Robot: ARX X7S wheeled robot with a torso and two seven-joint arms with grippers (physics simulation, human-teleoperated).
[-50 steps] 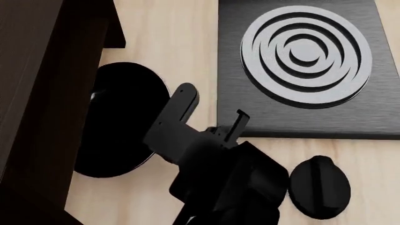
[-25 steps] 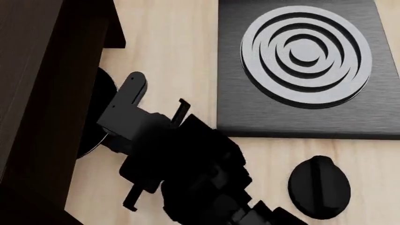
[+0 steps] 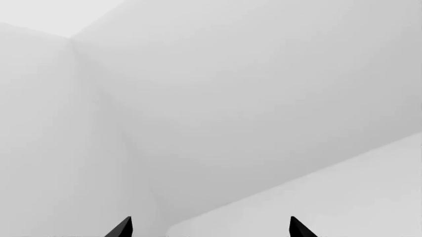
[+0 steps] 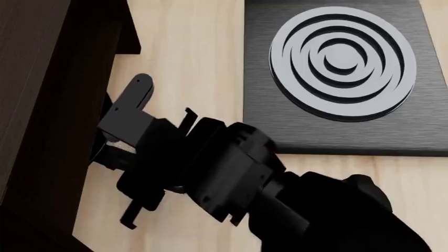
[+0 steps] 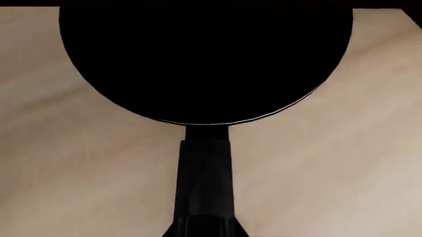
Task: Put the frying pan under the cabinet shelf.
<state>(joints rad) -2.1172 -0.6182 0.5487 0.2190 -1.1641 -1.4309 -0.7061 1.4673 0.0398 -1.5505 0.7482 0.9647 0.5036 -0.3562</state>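
Beside the cabinet shelf [image 4: 42, 105], my right gripper [image 4: 115, 144] sits low over the wooden table [image 4: 189, 52], pointed at the shelf's open side; frying pan [image 5: 204, 59] is mostly under the shelf's top panel, only a thin dark sliver of it visible in the head view, just past my fingers; right wrist view shows the round black pan body with its thin light rim, far edge cut off by the dark shelf edge, handle [image 5: 204, 177] running straight back toward the camera; handle disappears at the frame edge where my fingers would be, so I cannot tell whether the right gripper is clamped on it or apart; pan sits on the table surface, as far as I can judge; burner plate [image 4: 343, 73] with its concentric rings lies on the table well away from the shelf, on the far side of my arm; left gripper [image 3: 209, 229] faces blank white walls, two fingertips [image 3: 122, 228] set apart, nothing between them.
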